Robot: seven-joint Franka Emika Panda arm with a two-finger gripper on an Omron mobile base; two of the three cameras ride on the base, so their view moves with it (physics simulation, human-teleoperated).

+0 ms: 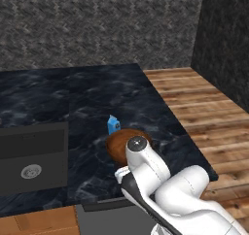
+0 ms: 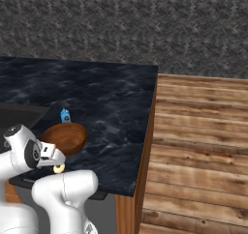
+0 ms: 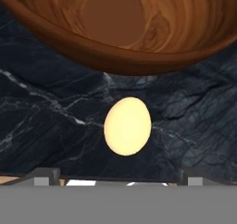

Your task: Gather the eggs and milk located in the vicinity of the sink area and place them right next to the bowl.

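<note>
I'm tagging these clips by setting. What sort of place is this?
Most likely a kitchen: a dark marble counter with a recessed sink, and on it a wooden bowl, a milk carton and an egg.

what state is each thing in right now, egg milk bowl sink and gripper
egg: lying on the dark counter just beside the bowl, not held
milk carton: upright on the counter right behind the bowl
bowl: upright on the counter, nothing inside it
sink: basin bare, drain visible
gripper: open, fingertips spread to either side of the egg, holding nothing
</note>
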